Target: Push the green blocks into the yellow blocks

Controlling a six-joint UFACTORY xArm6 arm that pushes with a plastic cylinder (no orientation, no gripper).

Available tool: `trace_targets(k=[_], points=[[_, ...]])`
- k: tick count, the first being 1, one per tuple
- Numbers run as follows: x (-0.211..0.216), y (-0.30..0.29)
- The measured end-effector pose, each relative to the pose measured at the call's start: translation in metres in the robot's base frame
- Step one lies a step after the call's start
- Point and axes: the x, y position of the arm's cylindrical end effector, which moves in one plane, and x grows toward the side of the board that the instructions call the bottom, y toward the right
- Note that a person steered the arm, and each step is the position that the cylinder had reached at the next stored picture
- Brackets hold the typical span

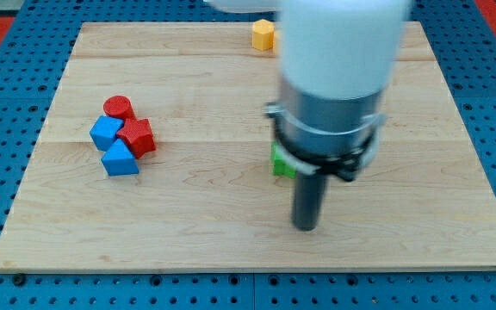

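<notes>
A green block [281, 163] lies near the board's middle, mostly hidden behind the arm; its shape cannot be made out. A yellow hexagonal block [263, 34] sits at the view's top edge of the board, with a second yellow block just right of it mostly hidden by the arm. My tip [306, 226] rests on the board just below and to the right of the green block, close to it; whether they touch cannot be told. The arm's white and grey body [338, 69] covers the board's upper middle and may hide other blocks.
At the view's left stands a tight cluster: a red cylinder [118, 107], a blue block [105, 132], a red star-like block [137, 137] and a blue triangular block [120, 159]. The wooden board [188, 224] lies on a blue pegged surface.
</notes>
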Motion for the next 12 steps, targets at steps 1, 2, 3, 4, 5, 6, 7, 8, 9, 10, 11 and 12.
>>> trace_targets(k=[1, 2, 3, 4, 5, 6, 7, 8, 9, 10, 11, 12], points=[[-0.053, 0.007], [-0.089, 0.028], [-0.123, 0.042], [-0.135, 0.113], [-0.189, 0.047], [-0.171, 0.027], [-0.116, 0.099], [-0.060, 0.045], [-0.058, -0.028], [-0.071, -0.064], [-0.104, -0.065], [-0.167, -0.090]])
